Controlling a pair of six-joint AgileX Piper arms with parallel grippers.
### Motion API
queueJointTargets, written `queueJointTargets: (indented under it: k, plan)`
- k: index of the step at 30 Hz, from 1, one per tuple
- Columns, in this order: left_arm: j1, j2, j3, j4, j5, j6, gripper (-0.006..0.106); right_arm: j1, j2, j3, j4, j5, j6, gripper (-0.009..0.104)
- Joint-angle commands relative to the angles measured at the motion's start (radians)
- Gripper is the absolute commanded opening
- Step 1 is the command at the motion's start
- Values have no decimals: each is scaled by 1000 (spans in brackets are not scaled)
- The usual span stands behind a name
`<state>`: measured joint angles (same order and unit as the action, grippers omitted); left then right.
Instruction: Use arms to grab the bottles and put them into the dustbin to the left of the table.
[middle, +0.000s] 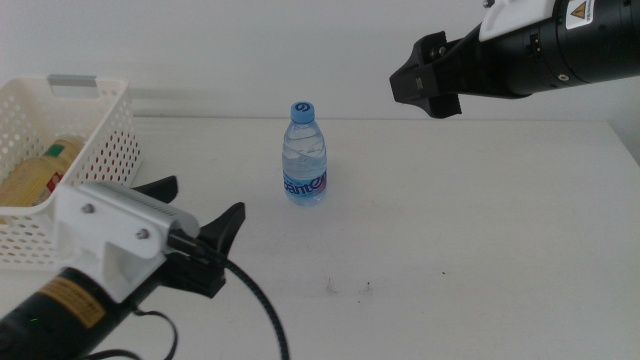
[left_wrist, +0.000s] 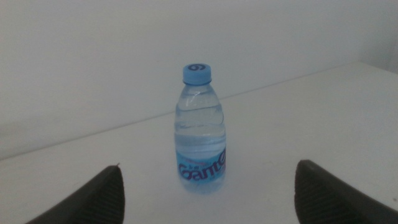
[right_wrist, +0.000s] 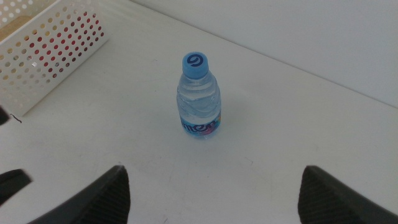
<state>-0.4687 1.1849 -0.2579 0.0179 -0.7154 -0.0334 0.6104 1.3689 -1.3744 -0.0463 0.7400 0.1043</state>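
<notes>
Upright, blue-capped clear water bottle (middle: 305, 155)

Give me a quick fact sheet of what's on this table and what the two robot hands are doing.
table: white
water bottle: upright, blue cap, near the table's middle
basket: white with holes, at the table's left edge
in the basket: yellow bottle lying down
left gripper: open, low, aimed at the water bottle, not touching it
right gripper: open, raised above the table to the right of the water bottle, holding nothing
</notes>
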Motion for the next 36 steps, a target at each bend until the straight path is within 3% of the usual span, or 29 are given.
queueJointTargets:
  k: [1, 12, 22, 36]
  plan:
    - [-1, 91, 2, 1, -145, -16, 94, -3, -5, -4, -5, -6, -8, 91]
    - [-1, 460, -164, -31, -327, 33, 94, -3, -5, -4, -5, -6, -8, 91]
    - [-1, 770, -461, -18, -291, 2, 94, -3, -5, -4, -5, -6, -8, 91]
    - [-1, 1021, -725, -60, -283, 0, 94, -3, -5, -4, -5, -6, -8, 91]
